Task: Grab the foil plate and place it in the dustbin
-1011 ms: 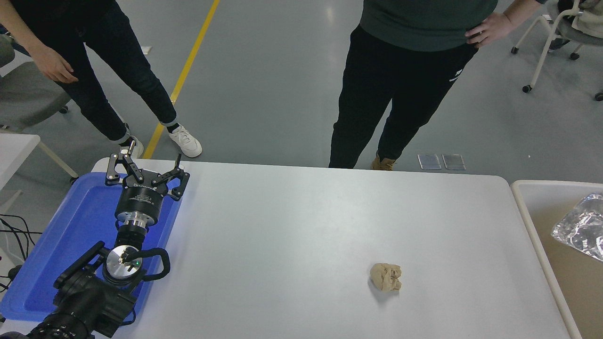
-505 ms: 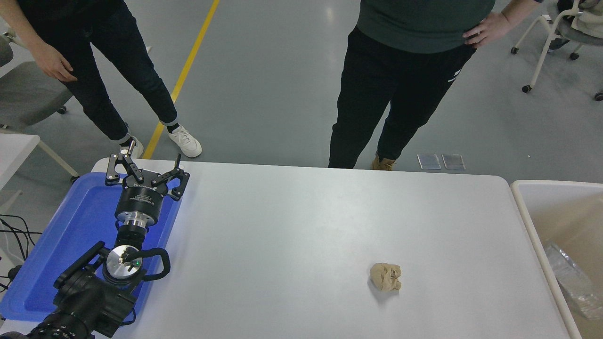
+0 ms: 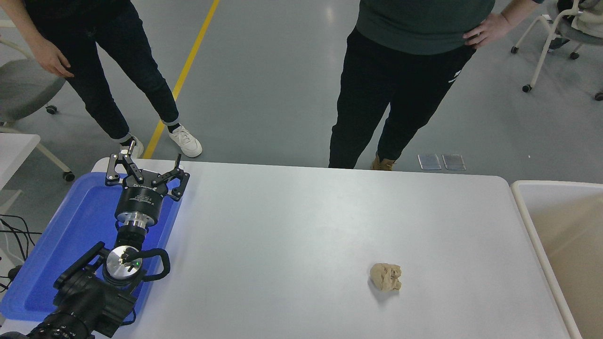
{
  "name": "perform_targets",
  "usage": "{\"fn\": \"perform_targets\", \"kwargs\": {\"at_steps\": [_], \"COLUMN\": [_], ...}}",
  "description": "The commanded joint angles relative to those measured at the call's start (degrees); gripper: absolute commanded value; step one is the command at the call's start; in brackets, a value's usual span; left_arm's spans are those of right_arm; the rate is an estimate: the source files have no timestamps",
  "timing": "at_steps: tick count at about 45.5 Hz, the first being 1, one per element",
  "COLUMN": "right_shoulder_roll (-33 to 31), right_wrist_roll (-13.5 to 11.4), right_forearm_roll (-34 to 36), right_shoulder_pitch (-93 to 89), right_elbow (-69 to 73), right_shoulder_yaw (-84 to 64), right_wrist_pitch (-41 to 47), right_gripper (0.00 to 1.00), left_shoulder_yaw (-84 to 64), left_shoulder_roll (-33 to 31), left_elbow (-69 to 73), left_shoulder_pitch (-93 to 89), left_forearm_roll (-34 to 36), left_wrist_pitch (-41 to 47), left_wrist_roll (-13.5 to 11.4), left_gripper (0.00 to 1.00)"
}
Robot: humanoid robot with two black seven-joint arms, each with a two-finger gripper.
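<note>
The dustbin stands at the table's right edge, with a white rim and a beige inside. The foil plate is out of view; only bare beige shows in the visible part of the bin. My left gripper is parked open over the blue tray at the lower left, with nothing between its fingers. My right arm and gripper do not show.
A flat blue tray lies under the left arm. A small tan wad of paper sits on the white table toward the right front. Two people stand at the far side, one at the left, one at the centre.
The foil plate, seen inside the dustbin a second ago, sank lower and is now gone from sight. The person at the left shifted slightly. The left arm has not moved.
</note>
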Motion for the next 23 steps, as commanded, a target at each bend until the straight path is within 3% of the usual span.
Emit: {"fn": "perform_targets", "kwargs": {"at_steps": [1, 9, 23], "right_shoulder_roll": [1.71, 3.12, -1.35], "right_wrist_roll": [0.0, -0.09, -0.44], "right_forearm_roll": [-0.32, -0.67, -11.31], "right_shoulder_pitch": [5.44, 9.92, 19.24], "right_elbow": [0.54, 4.05, 18.54], "right_shoulder_yaw": [-0.68, -1.03, -1.12], "right_wrist_pitch": [2.01, 2.89, 2.89], "right_gripper": [1.0, 1.0, 1.0], "left_shoulder_yaw": [0.01, 0.01, 0.01], "left_shoulder_roll": [0.0, 0.0, 0.0], "left_elbow": [0.0, 0.0, 0.0], "left_shoulder_pitch": [0.01, 0.01, 0.01], "left_forearm_roll": [0.0, 0.0, 0.0], "left_wrist_pitch": [0.0, 0.0, 0.0], "left_wrist_roll": [0.01, 0.01, 0.01], "left_gripper": [1.0, 1.0, 1.0]}}
